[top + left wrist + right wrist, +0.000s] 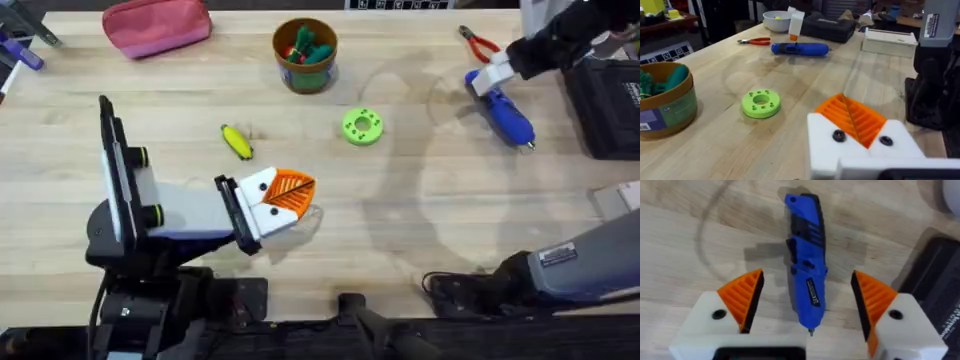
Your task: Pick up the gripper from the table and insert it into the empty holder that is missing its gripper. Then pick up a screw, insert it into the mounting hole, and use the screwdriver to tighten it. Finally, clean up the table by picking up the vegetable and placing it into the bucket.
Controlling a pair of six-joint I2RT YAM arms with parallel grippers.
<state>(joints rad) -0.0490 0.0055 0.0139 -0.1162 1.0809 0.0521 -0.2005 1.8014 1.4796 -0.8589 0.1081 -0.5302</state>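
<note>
Now the right pincer [807, 307] hangs wide open over the screwdriver [806, 265], one orange finger on either side and nothing gripped. Its long axis runs straight between the fingers, metal tip toward the wrist, so a grasp would close across the blue body. It lies on the tabletop [420, 210] at the far right, much nearer this arm. The left pincer [285, 195] rests by the yellow vegetable [237, 141]; it is closed.

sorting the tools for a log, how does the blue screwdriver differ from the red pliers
The screwdriver is blue, thick and cylindrical; the pliers are thin with red handles. The screwdriver lies between the right tool's open fingers; the pliers lie apart from it, farther back. Both lie flat on the table.
</note>
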